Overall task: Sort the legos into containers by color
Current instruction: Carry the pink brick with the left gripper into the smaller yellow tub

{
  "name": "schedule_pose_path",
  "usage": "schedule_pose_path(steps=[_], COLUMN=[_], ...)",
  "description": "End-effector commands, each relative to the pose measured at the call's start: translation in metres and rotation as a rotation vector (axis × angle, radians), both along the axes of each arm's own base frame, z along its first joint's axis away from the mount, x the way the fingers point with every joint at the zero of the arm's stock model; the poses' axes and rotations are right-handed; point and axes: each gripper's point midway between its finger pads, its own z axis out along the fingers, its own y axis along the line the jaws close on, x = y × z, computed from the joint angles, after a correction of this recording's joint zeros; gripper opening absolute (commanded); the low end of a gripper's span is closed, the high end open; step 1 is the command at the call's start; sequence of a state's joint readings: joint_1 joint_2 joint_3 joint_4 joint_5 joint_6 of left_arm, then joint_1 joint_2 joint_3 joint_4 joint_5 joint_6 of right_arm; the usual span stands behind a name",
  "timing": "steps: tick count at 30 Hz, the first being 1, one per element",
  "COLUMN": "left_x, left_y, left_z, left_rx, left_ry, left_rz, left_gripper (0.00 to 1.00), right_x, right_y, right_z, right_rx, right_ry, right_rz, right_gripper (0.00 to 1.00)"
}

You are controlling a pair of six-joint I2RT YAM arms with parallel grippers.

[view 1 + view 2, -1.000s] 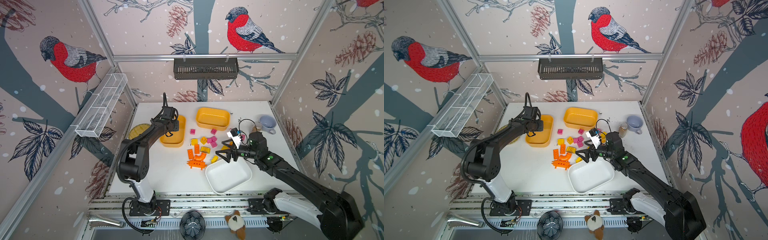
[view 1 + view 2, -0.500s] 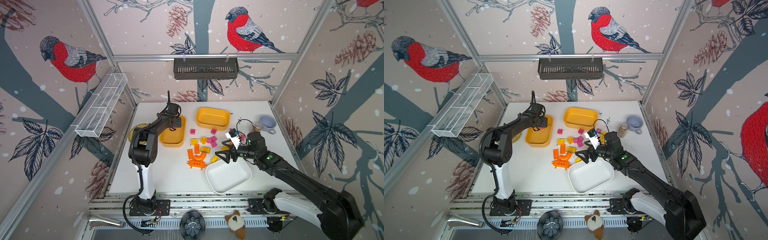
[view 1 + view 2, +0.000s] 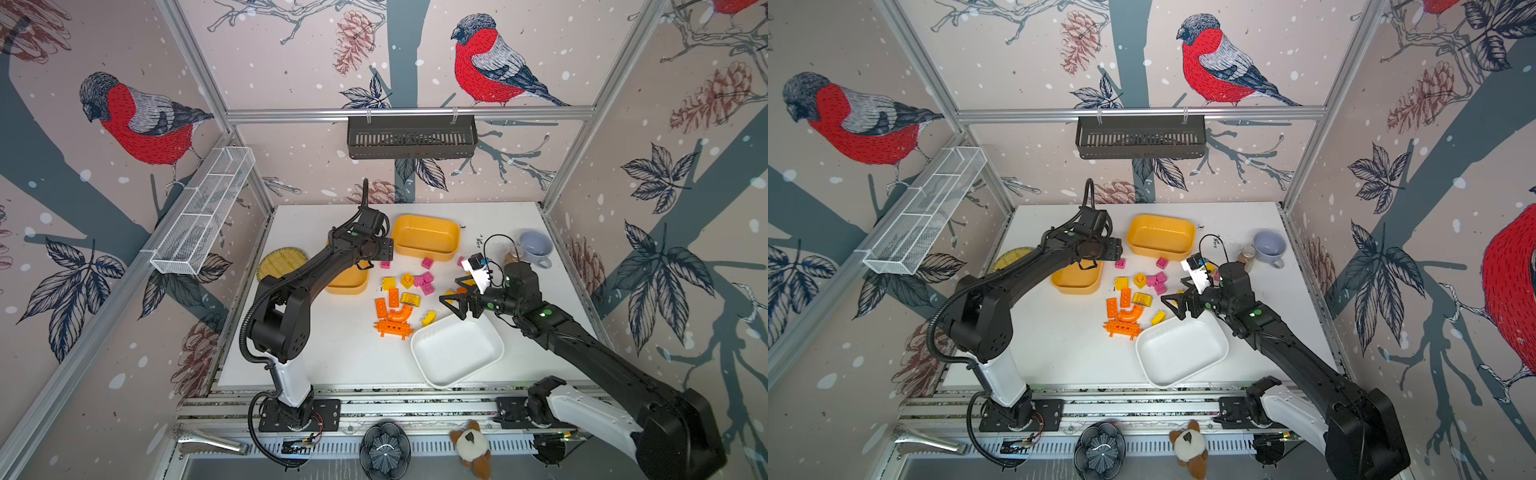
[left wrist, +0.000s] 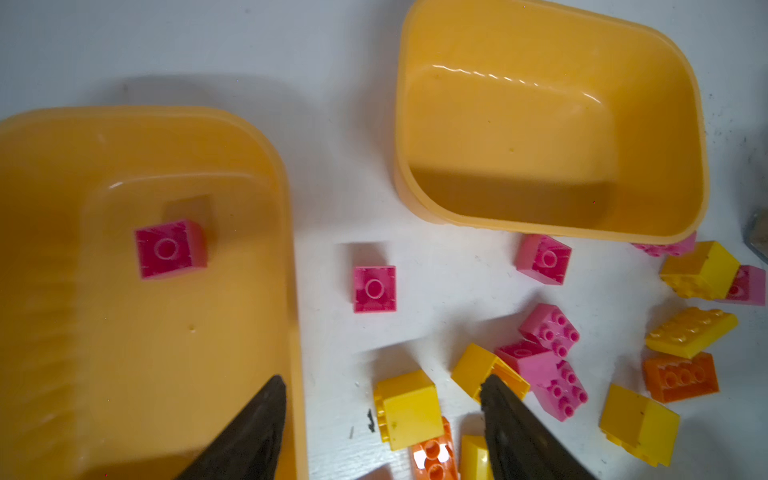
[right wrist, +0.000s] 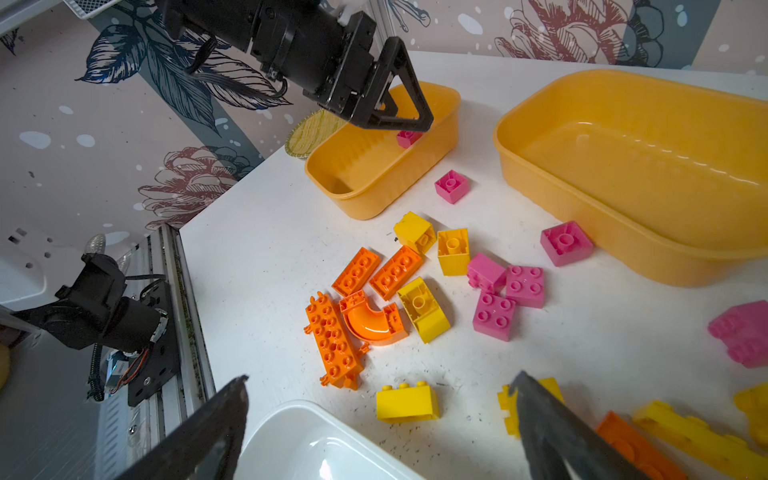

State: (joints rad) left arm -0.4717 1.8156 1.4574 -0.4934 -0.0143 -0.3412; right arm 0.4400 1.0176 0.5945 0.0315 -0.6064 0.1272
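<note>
Your left gripper [image 4: 383, 380] has just let go, jaws spread and empty, poised over the yellow tub's [image 4: 286, 232] right rim by the worktop's left edge; pink cube [image 4: 170, 248] now lies inside; one sorted, loose legos [image 5: 397, 272] remain mid-worktop; right gripper [image 5: 381, 376] hangs spread wide over the white tub's [image 5: 320, 440] rim near the front edge.

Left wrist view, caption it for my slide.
Open left gripper by a yellow tub holding one pink brick; more bricks loose outside.
</note>
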Motion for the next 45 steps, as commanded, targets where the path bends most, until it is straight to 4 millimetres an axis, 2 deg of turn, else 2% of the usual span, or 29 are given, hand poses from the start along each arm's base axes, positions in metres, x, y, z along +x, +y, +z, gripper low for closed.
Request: schedule_pose_path(steps=[1, 9, 11, 14, 16, 23, 27, 30, 34, 38, 41, 45], left_x=[0.0, 0.018, 0.022, 0.028, 0.03, 0.035, 0.034, 0.032, 0.035, 0.035, 0.029, 0.021], left_y=[-0.007, -0.01, -0.011, -0.011, -0.01, -0.006, -0.013, -0.019, -0.021, -0.028, -0.026, -0.001], left_z=[-0.016, -0.068, -0.071, -0.077, -0.088, -0.108, -0.115, -0.11, -0.099, -0.062, -0.031, 0.006], left_rx=[0.008, 0.092, 0.127, 0.145, 0.168, 0.202, 0.182, 0.165, 0.16, 0.113, 0.102, 0.139], left_ry=[0.038, 0.072, 0.056, 0.047, 0.06, 0.065, 0.078, 0.061, 0.044, 0.01, -0.002, -0.031], left_rz=[0.023, 0.015, 0.006, 0.007, 0.0, 0.025, 0.002, -0.007, -0.006, -0.024, -0.04, -0.001], left_gripper=[0.73, 0.67, 0.66, 0.64, 0.64, 0.58, 0.47, 0.37, 0.31, 0.31, 0.32, 0.33], right_x=[0.004, 0.017, 0.016, 0.015, 0.015, 0.014, 0.015, 0.013, 0.013, 0.013, 0.015, 0.014], right_y=[-0.002, -0.01, -0.011, -0.012, -0.014, -0.018, -0.021, -0.022, -0.026, -0.025, -0.023, -0.016], right_z=[0.006, 0.004, 0.007, 0.001, -0.003, 0.002, 0.002, 0.0, -0.001, 0.002, 0.005, 0.009], right_rx=[0.003, -0.017, -0.003, -0.009, -0.026, -0.034, -0.037, -0.036, -0.046, -0.009, -0.012, 0.01], right_ry=[-0.023, -0.028, -0.021, -0.028, -0.012, -0.028, -0.021, -0.02, -0.032, -0.047, -0.039, -0.013], right_rz=[0.008, -0.026, -0.017, -0.015, -0.027, -0.043, -0.057, -0.056, -0.076, -0.076, -0.065, -0.029], right_gripper=[0.99, 0.99, 0.99, 0.99, 0.99, 0.99, 0.99, 0.99, 0.99, 1.0, 0.99, 0.99])
